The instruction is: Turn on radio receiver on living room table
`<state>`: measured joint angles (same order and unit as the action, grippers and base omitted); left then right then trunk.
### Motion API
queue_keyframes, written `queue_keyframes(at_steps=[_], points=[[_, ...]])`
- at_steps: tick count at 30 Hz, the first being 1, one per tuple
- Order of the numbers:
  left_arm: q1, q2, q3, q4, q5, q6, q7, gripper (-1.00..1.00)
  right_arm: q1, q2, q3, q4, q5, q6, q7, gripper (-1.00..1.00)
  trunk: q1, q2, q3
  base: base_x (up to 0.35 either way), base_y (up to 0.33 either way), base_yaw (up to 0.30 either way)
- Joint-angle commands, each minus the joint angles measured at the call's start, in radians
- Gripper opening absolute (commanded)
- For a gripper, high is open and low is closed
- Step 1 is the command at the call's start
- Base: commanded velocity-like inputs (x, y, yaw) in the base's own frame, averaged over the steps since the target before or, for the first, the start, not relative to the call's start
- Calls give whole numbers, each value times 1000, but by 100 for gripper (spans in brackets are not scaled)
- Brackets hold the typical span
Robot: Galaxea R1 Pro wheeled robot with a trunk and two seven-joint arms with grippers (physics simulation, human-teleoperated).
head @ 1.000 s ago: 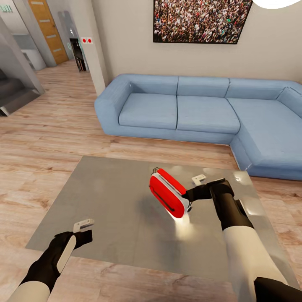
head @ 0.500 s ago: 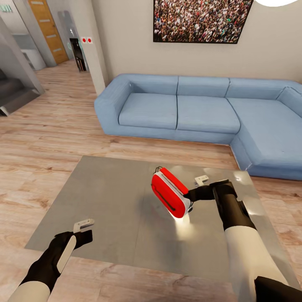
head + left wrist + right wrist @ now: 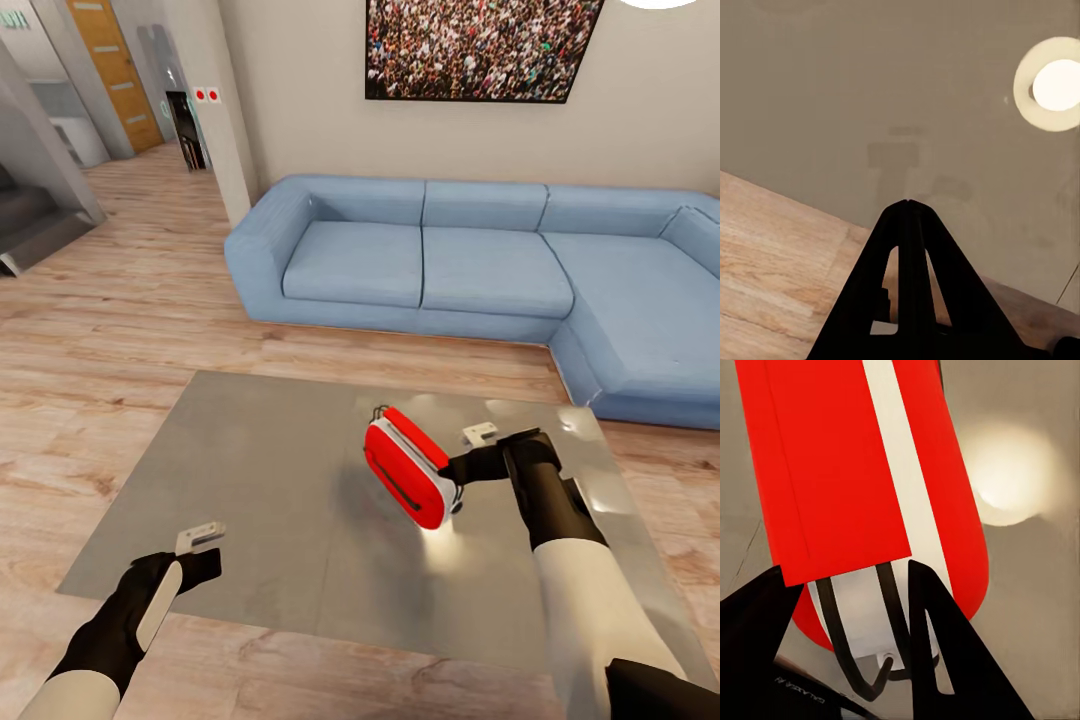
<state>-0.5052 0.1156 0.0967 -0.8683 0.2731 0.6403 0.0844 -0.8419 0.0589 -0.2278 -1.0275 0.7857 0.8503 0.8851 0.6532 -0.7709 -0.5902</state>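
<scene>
The red radio receiver with white trim hangs tilted over the right half of the glossy grey table, its handle facing me. My right gripper is shut on its right end. In the right wrist view the radio sits between the two black fingers, above the table top. My left gripper hovers over the table's near left edge, shut and holding nothing; its tips meet in the left wrist view. The dial is hidden.
A blue L-shaped sofa runs behind the table and down its right side. A framed crowd picture hangs on the beige wall. Wood plank floor surrounds the table, with stairs and a wooden door at far left.
The radio and my right gripper have shifted slightly right and a little lower toward the table, the radio turning a bit. The left arm has not moved.
</scene>
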Motion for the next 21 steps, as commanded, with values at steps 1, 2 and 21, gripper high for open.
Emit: queue_keyframes(at_steps=[1,2,21], points=[[0,0,0,0,0,0,0,-100,0,0,9,0,-7,7,0,-100,0,0,0,0,0,0],[0,0,0,0,0,1,0,-100,0,0,21,0,-5,13,0,-100,0,0,0,0,0,0],[0,-1,0,0,0,0,-2,-100,0,0,70,0,-2,41,1,-100,8,-14,-6,0,0,0]])
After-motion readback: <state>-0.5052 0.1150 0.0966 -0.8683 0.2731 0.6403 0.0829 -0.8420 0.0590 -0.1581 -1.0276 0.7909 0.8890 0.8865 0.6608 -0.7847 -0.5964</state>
